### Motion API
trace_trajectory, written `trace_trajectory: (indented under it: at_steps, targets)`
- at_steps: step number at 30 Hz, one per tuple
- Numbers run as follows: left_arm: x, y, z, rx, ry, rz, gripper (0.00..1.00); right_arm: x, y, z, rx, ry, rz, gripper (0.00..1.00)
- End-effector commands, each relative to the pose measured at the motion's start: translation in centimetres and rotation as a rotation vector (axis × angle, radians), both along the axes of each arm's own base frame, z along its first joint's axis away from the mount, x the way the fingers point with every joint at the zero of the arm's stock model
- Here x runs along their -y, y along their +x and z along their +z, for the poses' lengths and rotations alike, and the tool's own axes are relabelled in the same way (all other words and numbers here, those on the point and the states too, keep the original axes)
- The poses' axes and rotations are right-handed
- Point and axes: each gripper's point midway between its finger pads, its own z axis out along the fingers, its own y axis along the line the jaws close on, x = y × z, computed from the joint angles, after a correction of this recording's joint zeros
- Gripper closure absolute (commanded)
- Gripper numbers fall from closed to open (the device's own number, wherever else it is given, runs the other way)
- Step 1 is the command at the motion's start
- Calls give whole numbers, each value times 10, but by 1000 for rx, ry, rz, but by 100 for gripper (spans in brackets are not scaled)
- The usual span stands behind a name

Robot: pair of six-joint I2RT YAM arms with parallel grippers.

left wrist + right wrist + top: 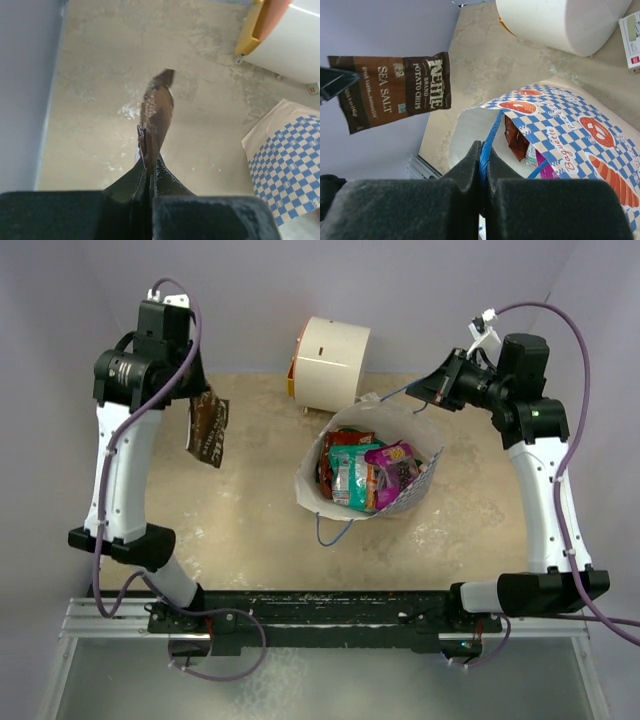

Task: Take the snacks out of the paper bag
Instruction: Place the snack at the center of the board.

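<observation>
My left gripper (pixel 196 392) is shut on the top edge of a dark brown chips bag (pixel 208 429), which hangs in the air above the table's left part. It shows edge-on in the left wrist view (pixel 156 117) and face-on in the right wrist view (pixel 395 89). The paper bag (pixel 418 480), white with blue checks and orange-red logos, stands open at mid-table. Inside are snacks: a teal packet (pixel 352 472), a purple one (pixel 393 462) and a red-brown one (pixel 346 439). My right gripper (pixel 416 390) is shut on the bag's blue string handle (pixel 491 134) at its far right rim.
A white cylindrical appliance (pixel 332 363) with a yellow-orange end lies behind the bag. A small white box (pixel 631 34) sits beside it. The bag's other blue handle (pixel 332 532) loops onto the table in front. Purple walls close in the left, back and right.
</observation>
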Motion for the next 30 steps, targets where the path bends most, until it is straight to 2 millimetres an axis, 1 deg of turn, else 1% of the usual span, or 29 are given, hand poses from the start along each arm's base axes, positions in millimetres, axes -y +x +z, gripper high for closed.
trace_trajectory:
  at_steps: [1,4,6,7,11,14,16,19,21,24,26,28,30]
  targets:
    - [7,36,-26,-64,-323,58,100,-1,-7,13,69,-4,21,100]
    - [16,68,-40,-75,-516,81,100,-2,-5,8,64,-3,27,100]
    - [20,91,-42,-71,-677,113,100,-2,-3,5,61,-5,28,100]
    - [21,106,-39,-42,-760,145,100,-2,-2,4,60,-6,29,100]
    - [9,159,-36,61,-945,246,100,-2,1,1,55,-6,31,100]
    - [1,192,-29,126,-1073,308,100,-2,2,1,53,-8,33,100]
    - [-4,209,-33,139,-1154,354,100,-2,2,1,52,-10,35,100]
    - [-14,225,-46,163,-1231,411,100,-3,1,1,51,-12,40,100]
    - [-21,225,-60,163,-1272,456,100,-2,1,1,50,-14,40,100]
    - [-30,214,-96,160,-1300,506,100,-1,2,2,53,-18,33,100]
    - [-33,198,-133,117,-1299,556,100,-1,4,2,57,-20,32,100]
    - [-38,173,-175,59,-1290,623,100,-3,4,1,55,-15,41,100]
    - [-46,144,-207,36,-1255,697,100,-3,3,2,54,-14,45,100]
